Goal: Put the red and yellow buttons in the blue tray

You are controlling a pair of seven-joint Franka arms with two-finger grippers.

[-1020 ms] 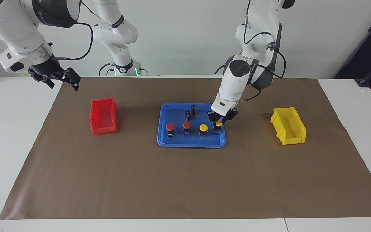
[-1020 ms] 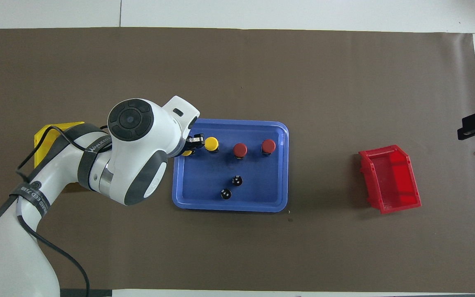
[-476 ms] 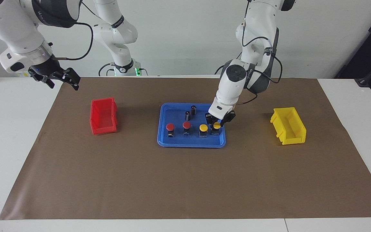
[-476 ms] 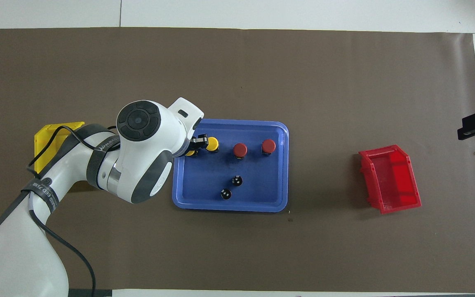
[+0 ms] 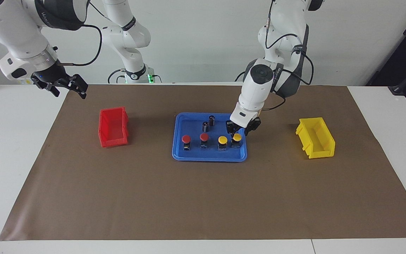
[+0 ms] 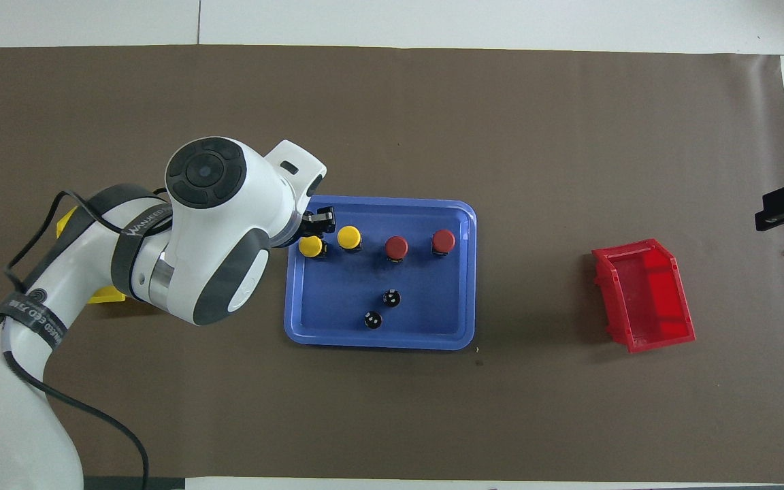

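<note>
The brown-covered surface [image 5: 203, 197] carries three containers in a row: a small yellow bin [image 5: 315, 137] toward the left arm's end, a small red bin [image 5: 113, 127] toward the right arm's end, and between them the blue tray [image 5: 180, 155], which holds everything that matters here. Both bins look empty as far as the facing view shows. In the tray, all four buttons stand upright in one line along the side farther from the robots: two red buttons [image 5: 186, 139] [image 5: 204, 137] toward the right arm's end, then one yellow button [image 5: 222, 140], then the last yellow button [image 5: 237, 137] at the tray's corner toward the left arm's end. Two dark capless cylinders [image 5: 208, 122] stand in the tray nearer the robots. The left claw [image 5: 237, 130] hangs just above that last yellow button, its fingers parted and nothing between them; the button appears to rest on the tray floor by itself. The right claw [image 5: 63, 84] waits in the air by the surface's corner at its own end, empty, fingers spread. Judged from this, the placing looks complete, and only the left arm's retreat from the tray seems left.
</note>
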